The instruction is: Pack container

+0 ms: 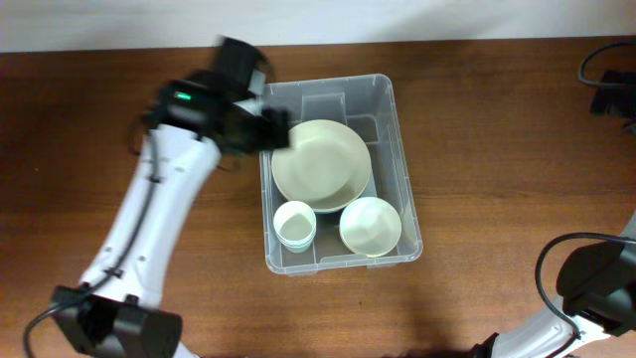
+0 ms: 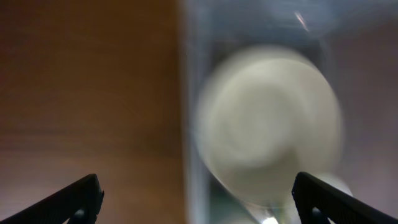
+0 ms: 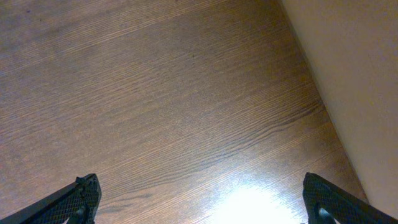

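Observation:
The clear plastic container (image 1: pixel 393 129) stands in the middle of the brown table. Inside it lie a large pale plate (image 1: pixel 321 162), a small white cup (image 1: pixel 294 225) and a white bowl (image 1: pixel 370 226). My left gripper (image 1: pixel 270 132) hovers at the container's left rim beside the plate, open and holding nothing. In the blurred left wrist view the plate (image 2: pixel 267 124) fills the right half, and the two dark fingertips (image 2: pixel 84 196) stand far apart across the container wall (image 2: pixel 193 124). My right gripper (image 3: pixel 199 199) is open over bare wood at the far right.
My right gripper and its black cable show at the table's far right edge. The right arm's base (image 1: pixel 596 288) sits at the lower right corner. A pale wall or edge (image 3: pixel 354 74) borders the table in the right wrist view.

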`<move>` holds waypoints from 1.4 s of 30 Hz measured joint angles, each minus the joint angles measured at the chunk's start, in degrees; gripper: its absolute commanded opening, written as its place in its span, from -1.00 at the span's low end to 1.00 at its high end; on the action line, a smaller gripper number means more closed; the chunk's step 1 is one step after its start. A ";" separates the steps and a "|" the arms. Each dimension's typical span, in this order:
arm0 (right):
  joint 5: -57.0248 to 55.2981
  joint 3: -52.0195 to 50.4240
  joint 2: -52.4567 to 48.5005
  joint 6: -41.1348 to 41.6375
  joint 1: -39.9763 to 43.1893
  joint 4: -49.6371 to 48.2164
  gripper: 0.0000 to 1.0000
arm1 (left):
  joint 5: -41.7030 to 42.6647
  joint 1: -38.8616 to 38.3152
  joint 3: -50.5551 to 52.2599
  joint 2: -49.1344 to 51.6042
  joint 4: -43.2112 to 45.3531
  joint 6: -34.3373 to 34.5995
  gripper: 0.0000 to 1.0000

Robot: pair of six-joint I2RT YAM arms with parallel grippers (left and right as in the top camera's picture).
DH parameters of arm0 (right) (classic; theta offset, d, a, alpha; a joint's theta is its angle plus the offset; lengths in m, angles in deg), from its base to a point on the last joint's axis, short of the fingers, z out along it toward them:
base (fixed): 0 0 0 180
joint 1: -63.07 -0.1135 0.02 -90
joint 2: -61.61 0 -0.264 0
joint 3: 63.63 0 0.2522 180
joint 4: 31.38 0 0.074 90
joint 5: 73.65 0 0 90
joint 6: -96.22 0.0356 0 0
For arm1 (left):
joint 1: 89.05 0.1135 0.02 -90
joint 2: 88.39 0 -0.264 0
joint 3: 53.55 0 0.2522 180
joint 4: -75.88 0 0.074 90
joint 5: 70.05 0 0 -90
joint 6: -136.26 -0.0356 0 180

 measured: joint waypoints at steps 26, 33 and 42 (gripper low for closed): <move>0.02 0.00 0.00 0.04 0.00 0.00 0.98 | -11.45 24.17 0.02 0.00 8.39 1.14 0.99; 0.02 0.00 0.00 0.00 0.00 -0.02 0.98 | -11.45 24.17 0.02 0.00 8.39 1.14 0.99; 0.00 0.00 0.00 0.02 0.00 0.00 0.98 | -11.45 24.17 0.02 0.00 8.39 1.14 0.99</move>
